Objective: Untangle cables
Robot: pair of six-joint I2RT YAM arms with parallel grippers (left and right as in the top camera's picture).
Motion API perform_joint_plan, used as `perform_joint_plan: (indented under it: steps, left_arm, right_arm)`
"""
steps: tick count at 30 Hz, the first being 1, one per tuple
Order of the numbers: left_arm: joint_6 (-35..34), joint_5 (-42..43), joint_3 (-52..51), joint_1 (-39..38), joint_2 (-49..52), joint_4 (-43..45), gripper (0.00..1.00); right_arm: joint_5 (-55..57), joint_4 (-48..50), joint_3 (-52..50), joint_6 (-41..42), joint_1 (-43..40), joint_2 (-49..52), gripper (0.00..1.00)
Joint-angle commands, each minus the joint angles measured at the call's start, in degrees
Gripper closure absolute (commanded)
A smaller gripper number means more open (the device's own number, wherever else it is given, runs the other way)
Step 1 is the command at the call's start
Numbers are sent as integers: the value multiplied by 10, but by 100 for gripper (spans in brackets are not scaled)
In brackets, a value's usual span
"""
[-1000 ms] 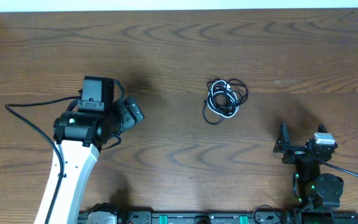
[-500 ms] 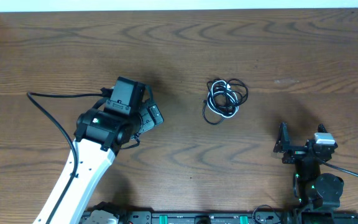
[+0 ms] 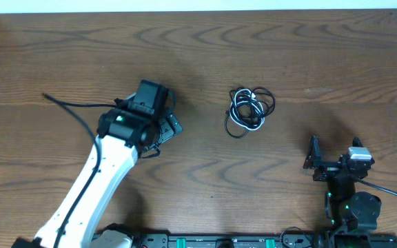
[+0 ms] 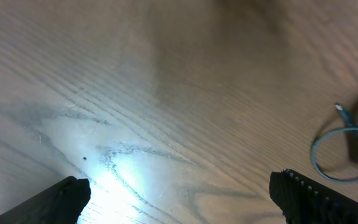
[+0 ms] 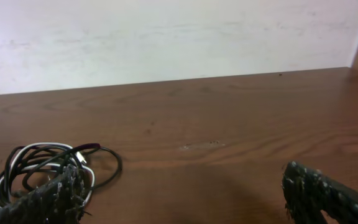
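The cables [image 3: 249,110] lie bunched in one small knot of black and white loops right of the table's middle. My left gripper [image 3: 167,129] hangs open over bare wood, well to the left of the knot. In the left wrist view, the left gripper [image 4: 179,194] has nothing between its fingers, and a cable loop with a small plug [image 4: 334,149] shows at the right edge. My right gripper [image 3: 313,160] stands open near the front right, below and right of the knot. In the right wrist view, the cables [image 5: 42,165] lie partly behind the left finger of the right gripper [image 5: 185,190].
The brown wooden table [image 3: 288,48] ends in a pale wall [image 5: 166,37] at the back. A thick black arm wire [image 3: 74,110] trails left of my left arm. The arm bases and a black rail [image 3: 219,241] line the front edge.
My left arm has swung to the right across the table, closer to the knot of cables. The right arm and the cables have not moved.
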Motion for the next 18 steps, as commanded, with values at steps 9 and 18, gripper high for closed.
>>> perform_joint_plan:
  steps: [9, 18]
  left_arm:
    - [-18, 15, 3, -2, 85, -7, 2]
    - [-18, 14, 3, -2, 87, -6, 2]
  right_arm:
    - [7, 0, -2, 7, 4, -1, 1]
    - [7, 0, -2, 7, 4, -1, 1]
